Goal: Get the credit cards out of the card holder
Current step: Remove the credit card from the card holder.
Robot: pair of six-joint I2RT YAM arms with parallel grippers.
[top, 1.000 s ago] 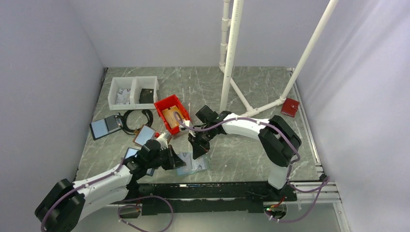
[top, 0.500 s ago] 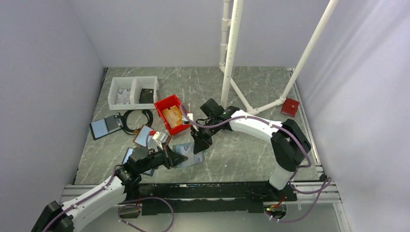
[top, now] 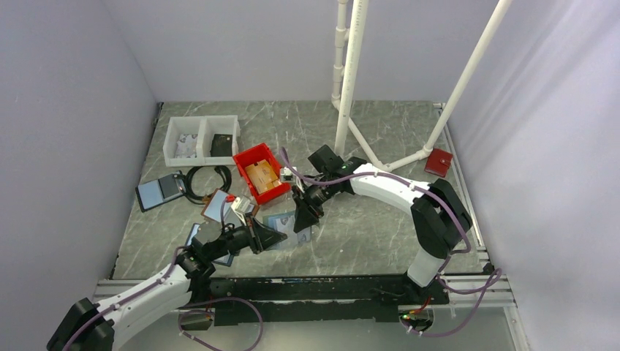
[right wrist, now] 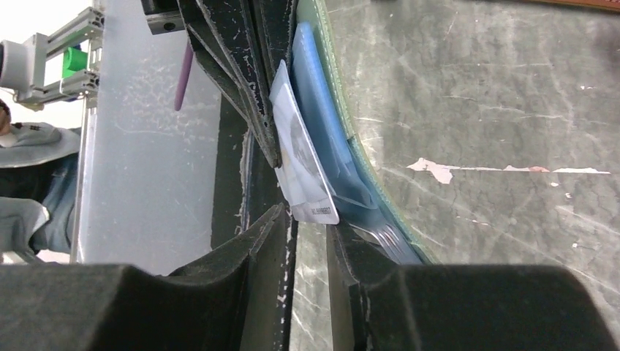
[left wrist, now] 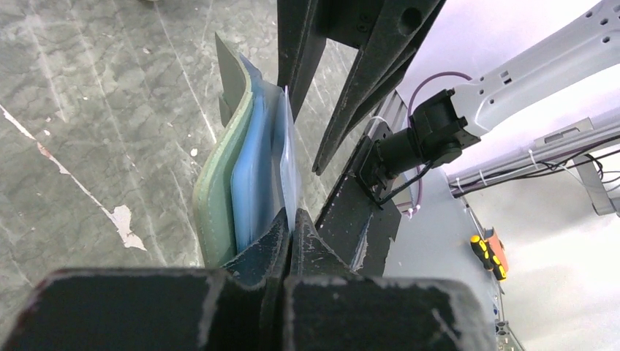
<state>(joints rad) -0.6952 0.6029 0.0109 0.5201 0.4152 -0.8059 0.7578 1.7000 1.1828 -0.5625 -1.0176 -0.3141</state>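
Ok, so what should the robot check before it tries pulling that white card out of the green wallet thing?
1. Left gripper shut on the flat teal-edged card holder with pale blue clear pockets: ok.
2. Thin pale card with a barcode sticking out of a pocket: ok.
3. Right gripper lined up with the card's free end: ok.
4. Right jaws pinching the card: not ok, they stand apart with a gap showing.
5. More cards inside the pockets: cannot tell.
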